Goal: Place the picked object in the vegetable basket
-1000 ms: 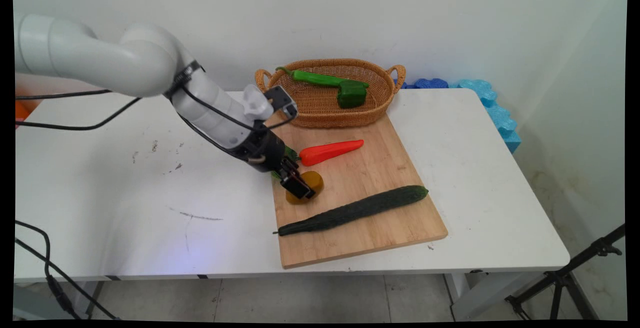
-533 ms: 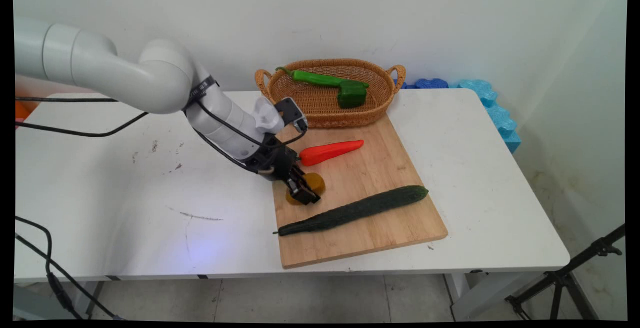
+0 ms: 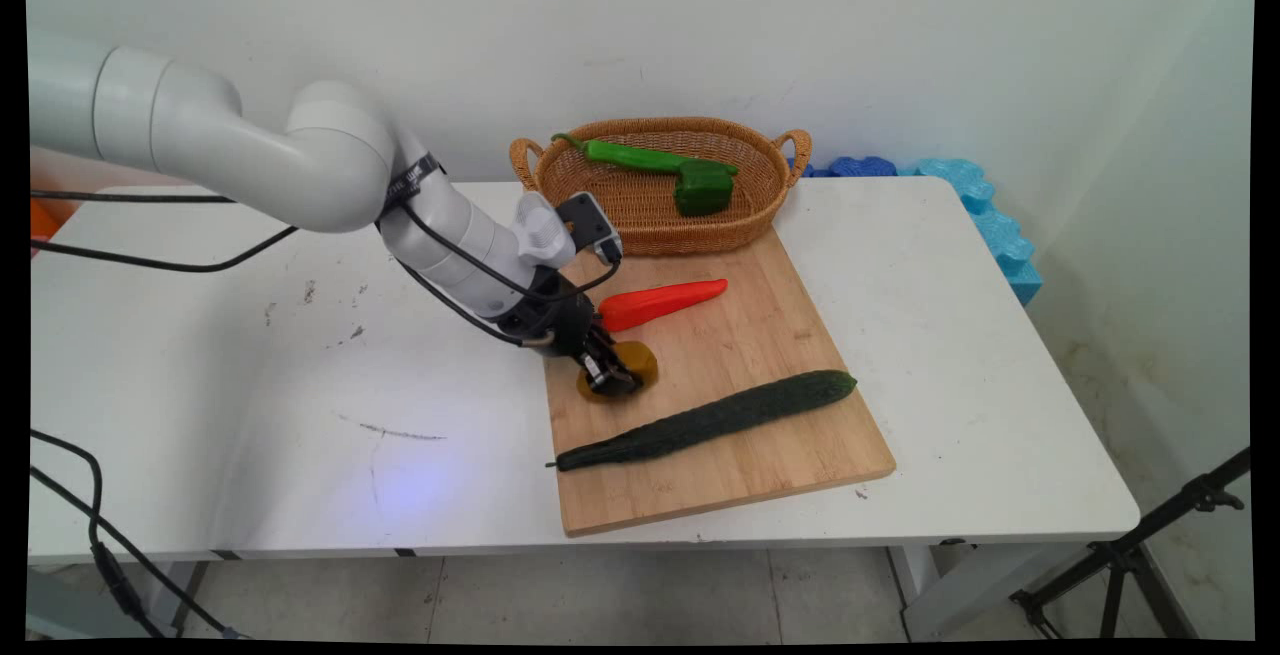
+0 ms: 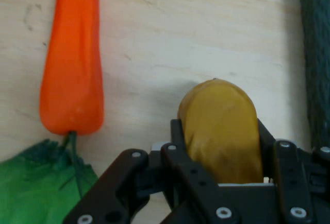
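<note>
The gripper [image 3: 612,380] is down low on the wooden cutting board [image 3: 760,415], and its jaws sit on both sides of a small brown-yellow potato [image 4: 220,131] — one black finger on each flank, pressed close against its skin, so it looks like the jaws have closed on it. The potato is near the board's left edge, and from the main view it seems to be resting on the wood, though I cannot tell if it has come up a tiny bit. It looks round, smooth and hard, more like a toy than a real one, so it is likely light and will not squash, but a smooth skin like that can slip. The best place to hold it is across the fat middle, and that is about where the fingers are now. Just beside it lies an orange carrot [image 3: 660,302] with its green leafy top [image 4: 41,183] very near the gripper, so the leaves could get bumped. A long dark cucumber [image 3: 705,420] lies lower on the board, apart from the potato. At the back of the white counter [image 3: 250,385] stands a woven basket [image 3: 655,225] with a long green chili pepper [image 3: 625,155] and a green bell pepper [image 3: 703,187] inside.
</note>
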Tool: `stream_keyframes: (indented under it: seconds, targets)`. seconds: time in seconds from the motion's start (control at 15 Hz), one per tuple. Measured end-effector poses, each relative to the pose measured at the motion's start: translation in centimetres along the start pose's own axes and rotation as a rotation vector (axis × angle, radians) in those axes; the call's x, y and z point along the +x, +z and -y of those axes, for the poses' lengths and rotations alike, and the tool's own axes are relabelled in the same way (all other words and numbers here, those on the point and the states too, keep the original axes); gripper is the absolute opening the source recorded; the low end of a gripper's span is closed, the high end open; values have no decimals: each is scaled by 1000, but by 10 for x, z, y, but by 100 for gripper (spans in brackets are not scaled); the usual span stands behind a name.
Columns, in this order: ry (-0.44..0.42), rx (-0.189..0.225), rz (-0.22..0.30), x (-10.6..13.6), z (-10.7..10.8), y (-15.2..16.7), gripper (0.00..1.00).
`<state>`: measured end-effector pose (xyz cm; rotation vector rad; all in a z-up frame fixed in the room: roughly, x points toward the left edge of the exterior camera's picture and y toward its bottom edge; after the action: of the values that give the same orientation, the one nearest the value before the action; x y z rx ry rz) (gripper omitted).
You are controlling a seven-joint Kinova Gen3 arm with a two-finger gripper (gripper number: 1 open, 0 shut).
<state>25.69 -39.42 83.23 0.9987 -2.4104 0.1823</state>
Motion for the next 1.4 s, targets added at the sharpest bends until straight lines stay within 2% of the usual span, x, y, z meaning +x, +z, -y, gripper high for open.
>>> stream_keyframes:
  seconds: [0.4,0.6,1.0,1.4]
  targets:
    - [25,9,-28,18,14,-15,0]
    - [59,8,-47,34,28,-27,0]
    - [125,40,-83,67,72,-44,0]
    - [110,104,-113,91,119,-46,0]
